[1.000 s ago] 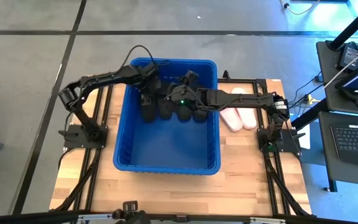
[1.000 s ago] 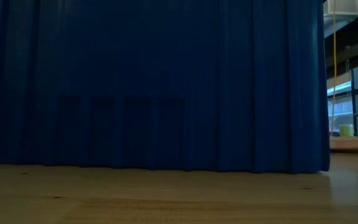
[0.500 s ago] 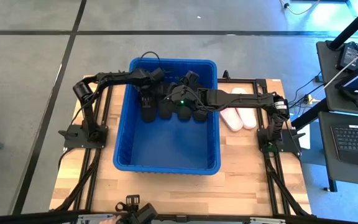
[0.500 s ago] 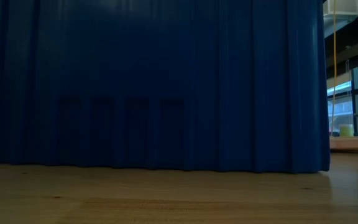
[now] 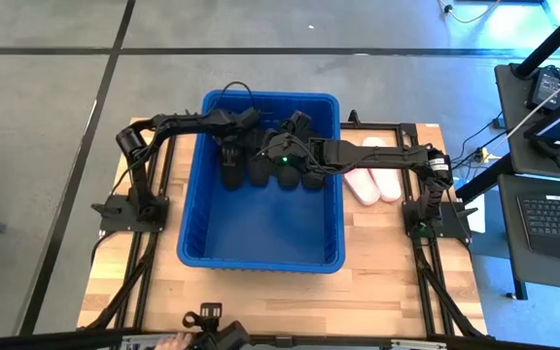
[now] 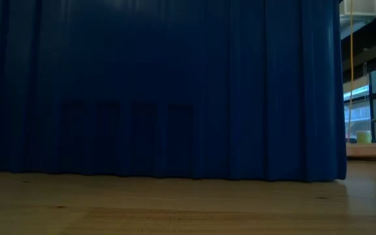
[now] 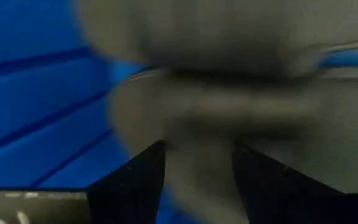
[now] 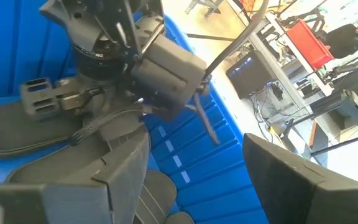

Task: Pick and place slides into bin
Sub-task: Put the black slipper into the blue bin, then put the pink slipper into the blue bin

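The blue bin [image 5: 261, 261] stands mid-table; the low view shows only its near wall [image 6: 162, 91]. Several black slides [image 5: 287, 173] lie side by side at its far end, and they also show in the right wrist view [image 8: 30, 127]. Two pink slides [image 5: 374, 183] lie flat on the table just right of the bin. My left gripper [image 5: 229, 146] reaches down into the bin's far left part, open over the black slides [image 7: 229, 37]. My right gripper [image 8: 194, 155] hovers open above the row of slides, close to the left gripper [image 8: 166, 68], with nothing between its fingers. My left gripper has a rounded part of a black slide [image 7: 199, 180] beyond its two fingers [image 7: 138, 180], with nothing held in the gap from one to the other. It comes from above, slanting steeply down. The close view is blurred, so which part of the slide this is cannot be told.
The bin's walls rise around both grippers. Its near half [image 5: 261, 228] holds nothing. Bare wooden table [image 5: 397, 272] lies on the right of the bin, and the arms' black base frames [image 5: 129, 209] run along both sides.
My left gripper has sunk deeper into the bin's far left part, tipping more steeply downward and rolling at the wrist, its jaws unchanged. My right gripper has kept still.
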Action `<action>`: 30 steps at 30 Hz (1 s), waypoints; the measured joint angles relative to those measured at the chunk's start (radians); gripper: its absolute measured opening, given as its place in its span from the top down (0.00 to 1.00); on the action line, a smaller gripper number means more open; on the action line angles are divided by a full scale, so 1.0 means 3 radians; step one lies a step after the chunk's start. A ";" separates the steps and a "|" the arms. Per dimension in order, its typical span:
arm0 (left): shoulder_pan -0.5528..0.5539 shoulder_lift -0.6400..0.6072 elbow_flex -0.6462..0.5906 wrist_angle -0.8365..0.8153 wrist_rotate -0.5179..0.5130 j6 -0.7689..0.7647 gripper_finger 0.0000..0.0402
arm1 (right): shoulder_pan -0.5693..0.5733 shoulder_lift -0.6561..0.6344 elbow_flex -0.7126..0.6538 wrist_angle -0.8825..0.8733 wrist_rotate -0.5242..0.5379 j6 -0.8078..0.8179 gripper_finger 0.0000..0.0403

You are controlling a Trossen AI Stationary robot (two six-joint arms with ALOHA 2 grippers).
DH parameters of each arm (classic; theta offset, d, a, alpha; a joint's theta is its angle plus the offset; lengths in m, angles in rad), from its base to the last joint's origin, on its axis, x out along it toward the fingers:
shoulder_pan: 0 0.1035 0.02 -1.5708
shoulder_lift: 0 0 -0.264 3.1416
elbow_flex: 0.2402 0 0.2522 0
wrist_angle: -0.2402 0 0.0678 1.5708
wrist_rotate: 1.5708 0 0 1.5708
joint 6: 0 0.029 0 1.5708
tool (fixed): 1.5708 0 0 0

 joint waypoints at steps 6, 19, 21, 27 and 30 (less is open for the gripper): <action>0.0000 -0.0051 0.0140 -0.0024 -0.0562 -0.0006 0.56 | 0.0000 0.0000 0.0000 0.0001 0.0001 -0.0013 0.35; 0.0096 -0.0570 0.0671 -0.0576 0.1022 -0.0609 0.56 | 0.0026 -0.0053 -0.0004 -0.0011 0.0023 -0.0031 0.35; 0.0180 -0.0785 0.0697 -0.0409 0.1447 -0.0709 0.56 | 0.0035 -0.0111 -0.0004 -0.0014 0.0036 -0.0025 0.35; 0.0337 -0.1459 0.0703 -0.0097 0.1639 -0.0978 0.56 | 0.0047 -0.0394 -0.0003 -0.0334 -0.0039 0.0460 0.35; 0.0377 -0.1771 0.0635 0.0038 0.1859 -0.1089 0.56 | 0.0020 -0.0559 -0.0003 -0.0874 -0.0140 0.0875 0.35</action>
